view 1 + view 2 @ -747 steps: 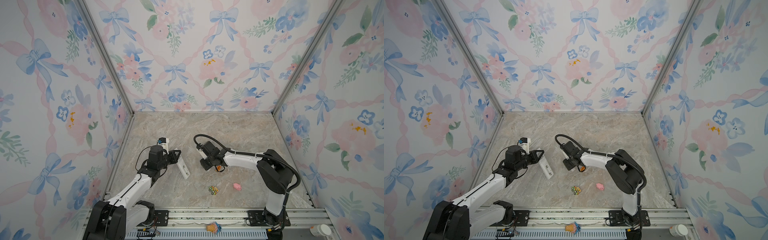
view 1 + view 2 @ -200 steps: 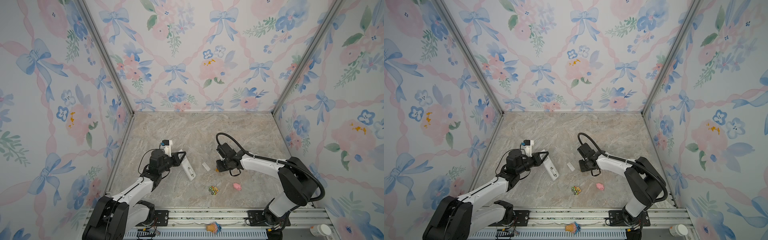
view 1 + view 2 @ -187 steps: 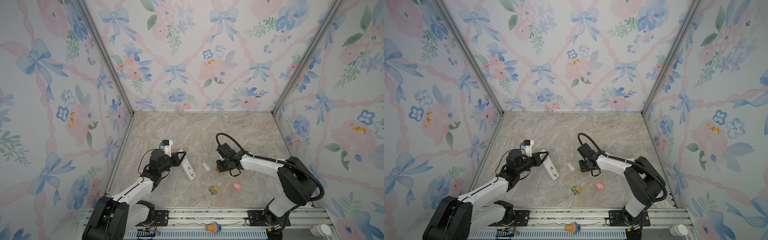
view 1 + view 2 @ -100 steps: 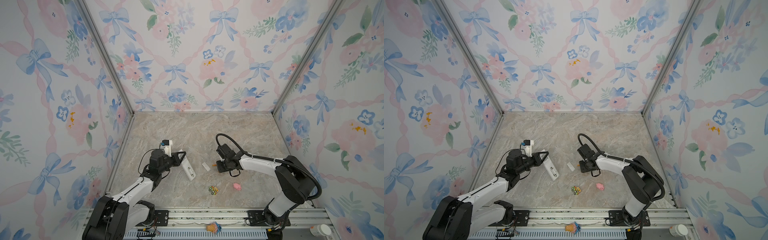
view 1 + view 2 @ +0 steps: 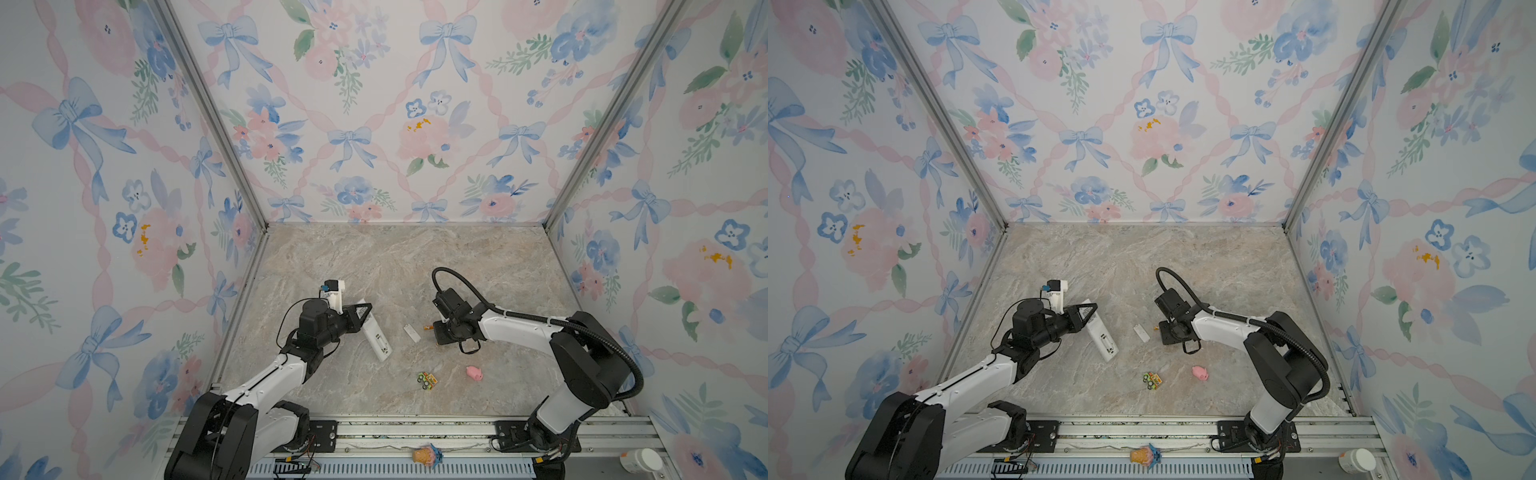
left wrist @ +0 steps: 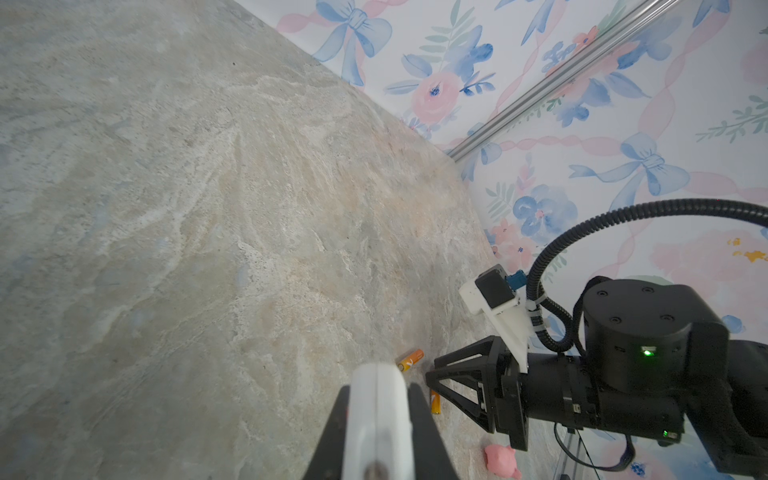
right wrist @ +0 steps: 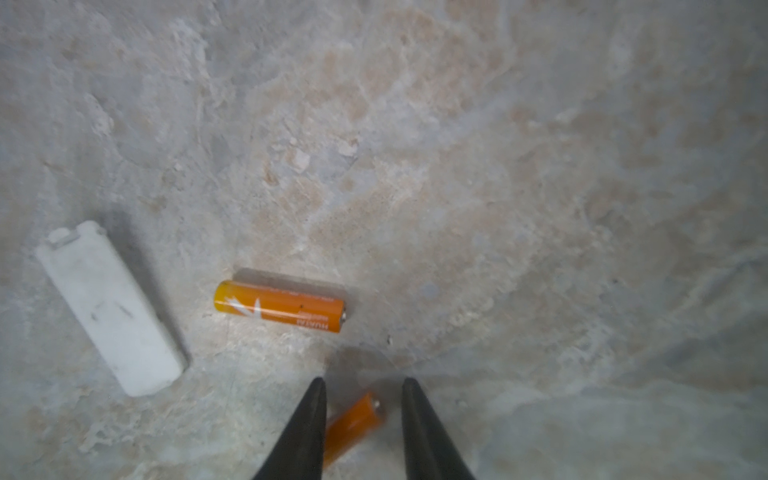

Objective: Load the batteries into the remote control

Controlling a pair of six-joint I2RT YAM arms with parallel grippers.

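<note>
Left hand (image 6: 378,390) clamped on one end of remote control (image 5: 377,336); rest of remote sticks out toward counter (image 5: 374,266) middle. Right hand (image 7: 361,380) low over counter, fingers apart, straddling tilted orange battery (image 7: 355,419), not yet pinched. Second battery (image 7: 279,305) lies flat just beyond fingertips. White battery cover (image 7: 110,309) near it, not touching. Toy car (image 5: 427,380) and pink pig (image 5: 473,372) lie well apart from both batteries.
</note>
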